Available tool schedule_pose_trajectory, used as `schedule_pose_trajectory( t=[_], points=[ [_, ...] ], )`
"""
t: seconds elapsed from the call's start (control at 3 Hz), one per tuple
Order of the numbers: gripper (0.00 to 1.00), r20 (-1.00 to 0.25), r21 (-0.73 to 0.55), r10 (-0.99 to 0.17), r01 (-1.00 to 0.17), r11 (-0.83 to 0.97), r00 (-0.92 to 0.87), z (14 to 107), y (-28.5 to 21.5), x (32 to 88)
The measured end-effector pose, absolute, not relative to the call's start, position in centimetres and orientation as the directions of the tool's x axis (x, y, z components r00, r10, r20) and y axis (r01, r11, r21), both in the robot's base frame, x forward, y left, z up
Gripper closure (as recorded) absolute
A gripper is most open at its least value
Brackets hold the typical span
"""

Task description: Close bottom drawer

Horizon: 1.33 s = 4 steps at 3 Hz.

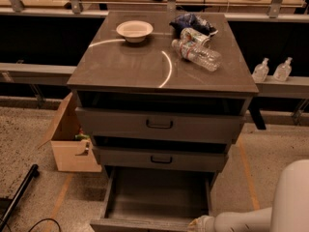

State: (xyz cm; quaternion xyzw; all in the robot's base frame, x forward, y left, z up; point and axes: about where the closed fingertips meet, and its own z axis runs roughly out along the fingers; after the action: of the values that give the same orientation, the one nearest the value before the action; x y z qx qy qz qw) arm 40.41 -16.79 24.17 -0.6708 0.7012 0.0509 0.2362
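Note:
The bottom drawer (157, 195) of the dark grey cabinet is pulled far out, showing a bare grey interior. Its front panel (140, 224) runs along the bottom edge of the camera view; the handle is out of view. My white arm (251, 220) reaches in from the lower right. The gripper (197, 224) is at the right end of the drawer's front panel, mostly cut off by the frame edge. The middle drawer (160, 159) and top drawer (159, 123) stand slightly open above.
The cabinet top (135, 66) holds a white bowl (134, 30), a plastic bottle (199, 55) and a dark bag (190, 21). A cardboard box (71, 139) stands on the floor at left. Two small bottles (272, 70) sit on a ledge at right.

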Motion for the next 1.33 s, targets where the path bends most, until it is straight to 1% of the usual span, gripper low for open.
schedule_pose_trajectory(
  t=[0.67, 1.33],
  points=[
    [1.00, -0.364, -0.215, -0.931, -0.972, 0.096, -0.011, 22.6, -16.0, 39.5],
    [1.00, -0.344, -0.224, -0.939, -0.972, 0.064, 0.018, 20.4, -16.8, 38.8]
  ],
)
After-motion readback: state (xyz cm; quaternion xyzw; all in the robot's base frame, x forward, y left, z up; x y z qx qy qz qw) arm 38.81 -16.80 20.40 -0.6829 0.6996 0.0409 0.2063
